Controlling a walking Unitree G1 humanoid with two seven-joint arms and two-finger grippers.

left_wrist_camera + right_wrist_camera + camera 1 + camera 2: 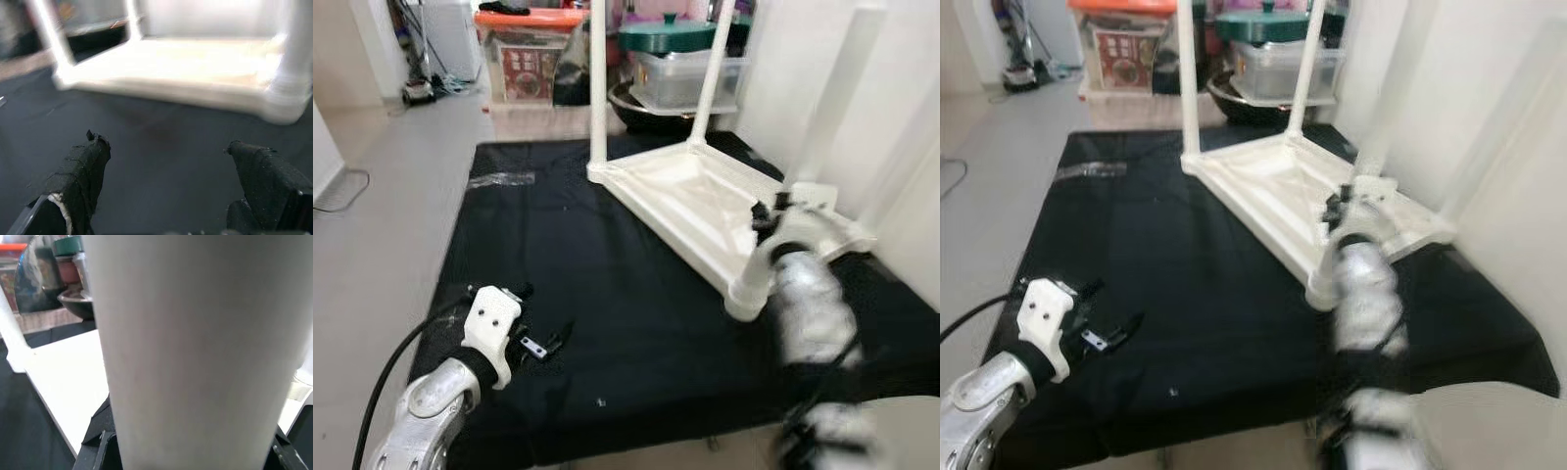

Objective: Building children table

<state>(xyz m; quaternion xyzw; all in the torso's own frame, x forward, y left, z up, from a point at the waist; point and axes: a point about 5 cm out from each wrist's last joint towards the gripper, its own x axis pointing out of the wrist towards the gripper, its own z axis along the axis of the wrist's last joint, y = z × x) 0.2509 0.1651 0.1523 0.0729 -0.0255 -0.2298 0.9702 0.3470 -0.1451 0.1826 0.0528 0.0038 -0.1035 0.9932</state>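
Left gripper [540, 345] over mat's [607, 323] near-left corner, jaws released, nothing held. Upside-down white table [690, 196] on mat's far-right part. Right gripper [766, 217] at table's near-left corner, jaws clenched on a white leg [195, 347].

Smooth white plastic table [690, 191], matt black cloth mat [607, 323], glossy silver arms

You had one white tabletop [690, 196] lying upside down, four legs [597, 83] standing in it, one black mat [607, 323].
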